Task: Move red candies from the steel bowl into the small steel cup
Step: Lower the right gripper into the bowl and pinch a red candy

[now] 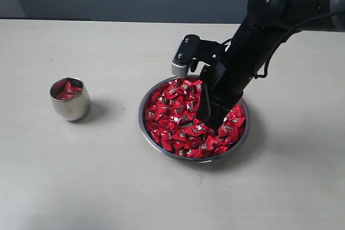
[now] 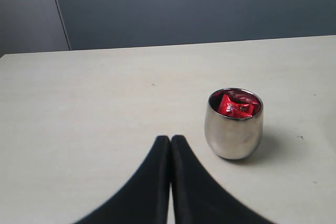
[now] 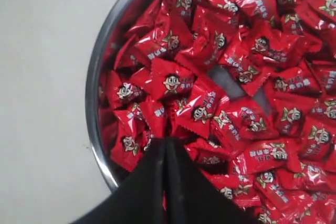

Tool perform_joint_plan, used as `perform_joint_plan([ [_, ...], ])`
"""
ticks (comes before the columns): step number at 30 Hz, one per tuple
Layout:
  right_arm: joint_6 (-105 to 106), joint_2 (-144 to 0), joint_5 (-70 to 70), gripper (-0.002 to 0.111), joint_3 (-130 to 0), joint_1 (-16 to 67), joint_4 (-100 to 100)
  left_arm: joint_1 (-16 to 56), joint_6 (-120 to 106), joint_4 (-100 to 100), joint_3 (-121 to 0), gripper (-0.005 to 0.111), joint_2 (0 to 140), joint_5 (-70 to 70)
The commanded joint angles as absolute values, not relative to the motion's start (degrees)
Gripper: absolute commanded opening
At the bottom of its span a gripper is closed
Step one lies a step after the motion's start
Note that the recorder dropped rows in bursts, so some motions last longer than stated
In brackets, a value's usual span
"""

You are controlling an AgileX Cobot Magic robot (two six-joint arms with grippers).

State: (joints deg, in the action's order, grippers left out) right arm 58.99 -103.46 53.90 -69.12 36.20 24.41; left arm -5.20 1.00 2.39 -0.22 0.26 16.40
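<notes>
Exterior view gives the layout: on the pale table the steel bowl sits right of centre, and the small steel cup stands upright well apart to its left, mouth up, with bare tabletop between them. The red candies fill the bowl in a heap, and a few lie inside the cup. The right gripper reaches steeply down above the bowl. In the right wrist view its two black fingers are pressed together, with the tips above the wrappers. Whether a wrapper is pinched between them cannot be told. The left gripper is also clenched, empty, and hovers near the cup, which its own camera sees just ahead and to one side. So the cup lies straight across from the working tool, towards the left of the exterior view. My judgement is that the right arm must keep clear of the rim and carry leftward, though the left arm is the nearer one.
</notes>
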Motion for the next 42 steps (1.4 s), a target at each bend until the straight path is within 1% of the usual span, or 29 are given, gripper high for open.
perform_joint_plan([
  [1,58.92,-103.76,52.74,-0.001,-68.91,36.92,23.46,-4.76,1.15,2.43,0.00,0.000,0.00,16.30],
  [5,58.92,-105.69,51.66,-0.001,-68.91,39.77,22.72,-4.76,1.15,2.43,0.00,0.000,0.00,16.30],
  [9,58.11,-107.55,51.66,-0.001,-68.91,42.30,17.35,-4.76,1.15,2.43,0.00,0.000,0.00,16.30],
  [23,56.53,-108.13,52.02,0.000,-68.91,42.43,17.59,-4.76,1.15,2.43,0.00,0.000,0.00,16.30],
  [25,56.14,-108.13,52.14,0.009,-68.91,42.43,18.52,-4.76,1.15,2.43,0.00,0.000,0.00,16.30],
  [27,55.37,-108.13,52.14,0.023,-68.91,42.43,18.88,-4.76,1.15,2.43,0.00,0.000,0.00,16.30],
  [29,55.37,-108.13,52.14,0.034,-68.91,42.43,18.88,-4.76,1.15,2.43,0.00,0.000,0.00,16.30],
  [30,55.37,-108.13,52.14,0.038,-68.91,42.43,18.74,-4.76,1.15,2.43,0.00,0.000,0.00,16.30],
  [31,55.32,-108.13,51.76,0.039,-68.91,42.43,18.64,-4.76,1.15,2.43,0.00,0.000,0.00,16.30],
  [42,55.32,-108.87,48.89,0.040,-68.91,42.43,18.50,-4.76,1.15,2.43,0.00,0.000,0.00,16.30],
])
